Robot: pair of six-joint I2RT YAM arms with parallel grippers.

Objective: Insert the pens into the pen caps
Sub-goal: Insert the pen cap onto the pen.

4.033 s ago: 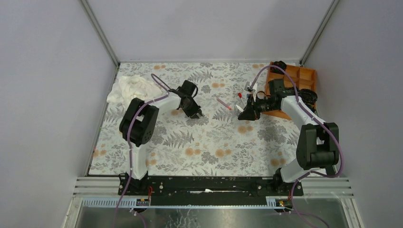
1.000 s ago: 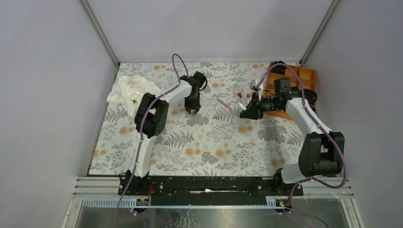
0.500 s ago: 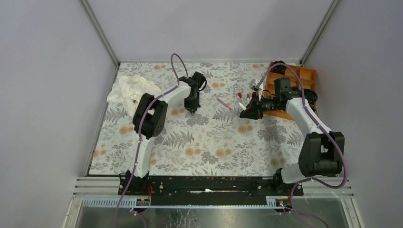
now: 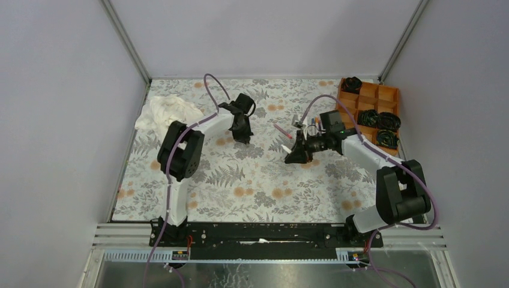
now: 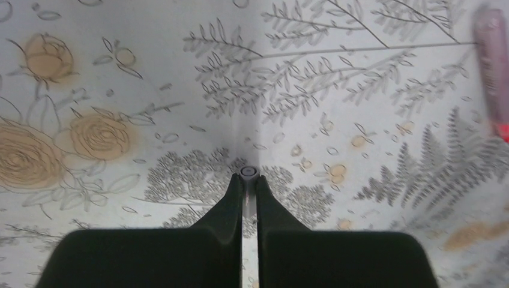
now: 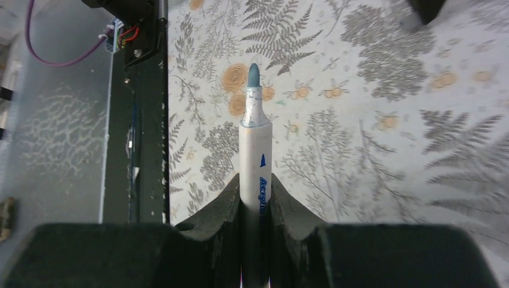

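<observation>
My left gripper is shut on a small grey pen cap, seen end-on at the fingertips, just above the floral cloth. My right gripper is shut on a white-barrelled pen whose blue tip sticks out forward. It hovers right of the left gripper, a gap apart. A pinkish-red pen lies on the cloth between the grippers and also shows in the left wrist view. A few more pens and caps lie behind the right gripper, too small to tell apart.
An orange compartment tray with black coiled items stands at the back right. A crumpled white cloth lies at the back left. The floral table cover spans the table, with grey walls on three sides.
My right gripper has moved left and nearer, away from the tray, with the white pen in it. My left gripper stays near the same spot, its wrist turned slightly.
</observation>
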